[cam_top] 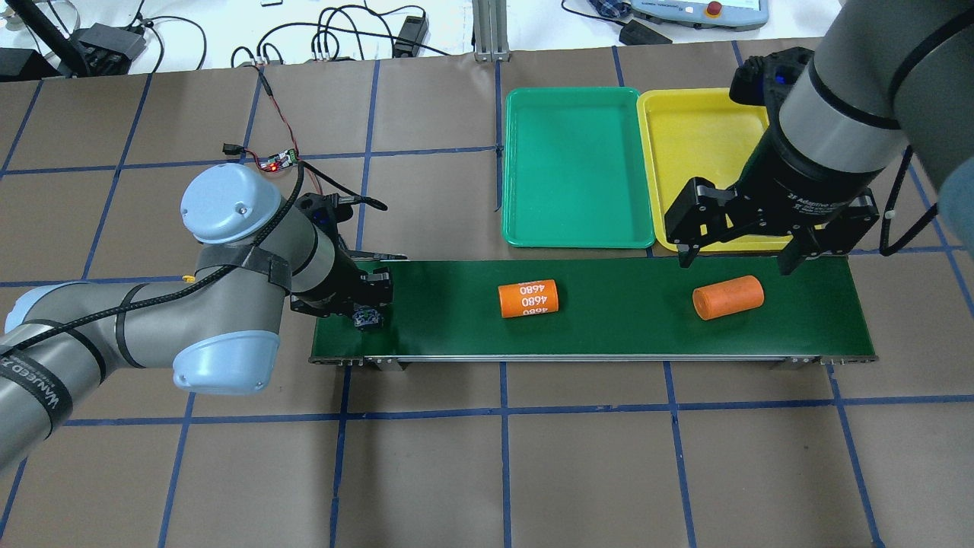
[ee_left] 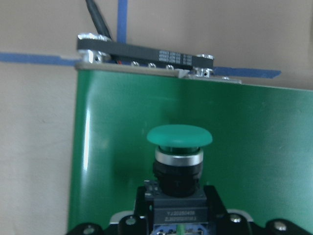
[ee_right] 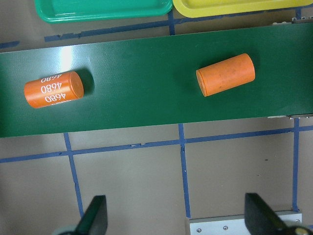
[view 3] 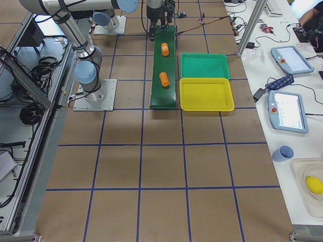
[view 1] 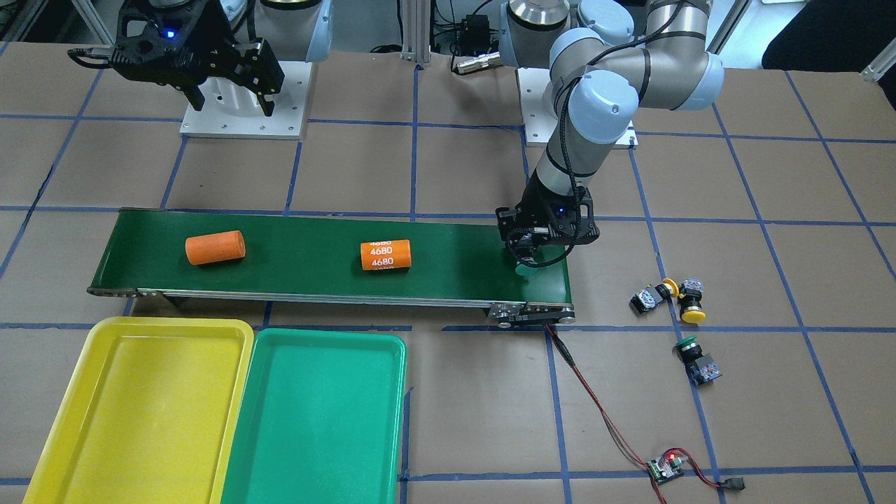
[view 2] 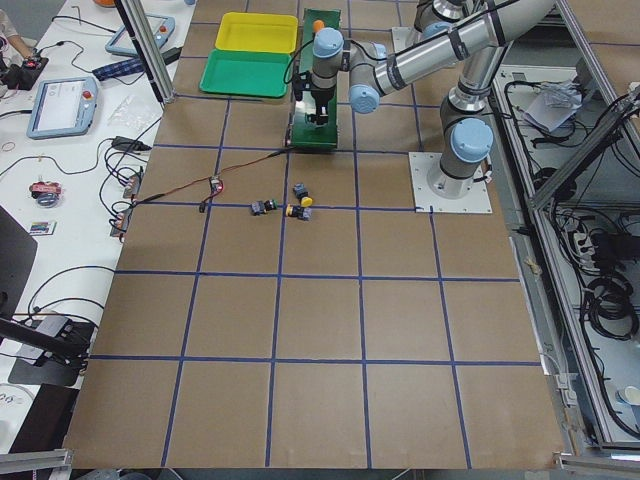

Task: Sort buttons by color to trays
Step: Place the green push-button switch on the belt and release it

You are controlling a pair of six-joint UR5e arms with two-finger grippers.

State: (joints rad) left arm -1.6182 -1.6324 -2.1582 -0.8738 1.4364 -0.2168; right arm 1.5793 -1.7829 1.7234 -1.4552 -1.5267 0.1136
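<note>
left wrist cam: left jaws are clamped on the contact block of a green button point(ee_left: 179, 147), cap pointing away from the wrist, over the end of the belt point(ee_left: 112, 147); i can't tell if it touches the belt. right wrist cam: right jaws are wide apart with nothing between them, above the worktop point(ee_right: 220, 171) beside the belt's other end. a printed cylinder point(ee_right: 54, 89) and a plain cylinder point(ee_right: 226, 74) lie on the belt, not sort parts. front cam: yellow tray point(view 1: 140, 406) and green tray point(view 1: 315, 413) sit side by side in front of the belt, and neither has a button in it. three buttons lie on the worktop past the belt end on the left arm's side: first yellow button point(view 1: 654, 294) just beside second yellow button point(view 1: 692, 302), with the second green button point(view 1: 698, 358) near them. overhead cam: both trays bare here too, right jaws apart over the belt edge next to the yellow tray, loose buttons don't show. side cams: three loose buttons near the belt end, trays bare, jaws too small to judge. tally: 0 of 4 sorted, 1 in hand, 3 to pick. my read is the belt relays parts to the right arm at the tray end, so every placement is left to do.
</note>
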